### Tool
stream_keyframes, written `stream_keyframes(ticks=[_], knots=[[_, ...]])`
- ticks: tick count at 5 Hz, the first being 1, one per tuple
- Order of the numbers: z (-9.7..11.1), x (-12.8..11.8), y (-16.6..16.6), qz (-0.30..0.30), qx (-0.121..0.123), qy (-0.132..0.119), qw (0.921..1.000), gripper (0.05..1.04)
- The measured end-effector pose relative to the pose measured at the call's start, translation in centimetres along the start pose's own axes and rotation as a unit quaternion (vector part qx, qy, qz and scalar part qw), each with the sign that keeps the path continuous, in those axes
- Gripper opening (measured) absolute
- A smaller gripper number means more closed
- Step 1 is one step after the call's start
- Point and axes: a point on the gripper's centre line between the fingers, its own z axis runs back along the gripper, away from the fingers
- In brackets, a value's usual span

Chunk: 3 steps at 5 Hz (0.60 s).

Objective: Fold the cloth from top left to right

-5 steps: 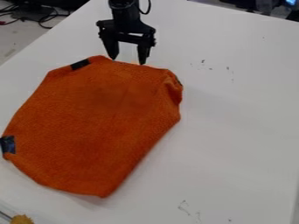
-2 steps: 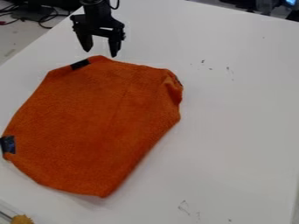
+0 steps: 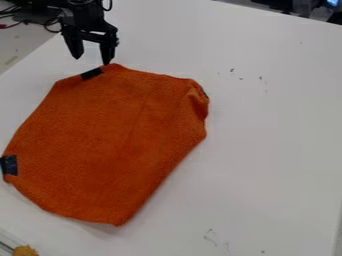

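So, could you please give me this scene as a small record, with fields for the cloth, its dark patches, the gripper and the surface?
cloth: orange cloth, lying on the table
cloth corner: bunched at the upper right
dark patches: one on the top-left edge, one on the left edge
gripper: black gripper, open, at the cloth's top-left edge, holding nothing
surface: white table with small dark marks
lower-left corner of view: yellowish-brown item

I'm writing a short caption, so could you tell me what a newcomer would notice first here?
The big orange cloth, spread over the left half of the white table. Next, the black gripper, fingers apart, by the cloth's top edge at upper left.
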Motion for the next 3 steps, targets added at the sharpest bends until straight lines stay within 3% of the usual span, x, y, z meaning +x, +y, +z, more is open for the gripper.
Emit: stream_keyframes(ticks=[1,2,3], knots=[[-0.3,-0.3,0.4,0.001,-0.003,0.005,1.0000,1.000],[-2.2,-1.1,0.4,-0.001,-0.016,0.028,0.9995,1.000],[-3.0,-1.1,1.0,0.007,-0.021,0.032,0.9992,1.000]])
